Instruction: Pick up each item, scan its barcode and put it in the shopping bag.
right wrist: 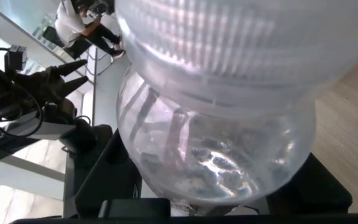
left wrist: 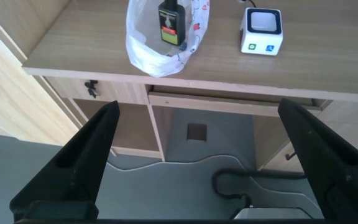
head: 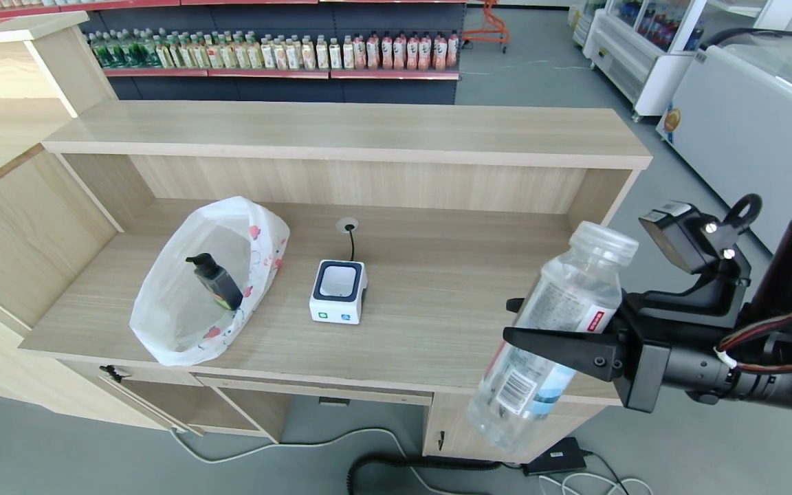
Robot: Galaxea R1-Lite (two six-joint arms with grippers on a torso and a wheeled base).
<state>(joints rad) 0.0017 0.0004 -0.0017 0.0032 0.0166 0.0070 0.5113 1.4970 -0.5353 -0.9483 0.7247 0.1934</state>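
Bottle (head: 568, 295) of clear plastic, lower right of head view, clamped at mid-body between the two black fingers of right gripper (head: 511, 320). Held in the air off the near right corner of counter (head: 437, 302), not touching it. Long axis tilted: cap toward upper right, base toward lower left, past the counter's front edge. Barcode (head: 514, 390) on the lower label near the base, turned up toward the head camera.

Scanner (head: 338, 291), small white box with a pale, dark-framed window on top, at centre of frame on the counter, well apart from the bottle, to its left and a little farther back. Window facing up, so probably calls for carrying the bottle left over the box and rolling it until the barcode looks down.

Bag (head: 162, 323), white plastic, mouth open, farther left again, near the scanner, with a dark pump bottle (head: 217, 282) already inside.

Left gripper (left wrist: 194, 168) with fingers spread wide, holding nothing, out in front of the counter's front edge, bag and scanner ahead of it. Right arm plainly the one placed for the scan.
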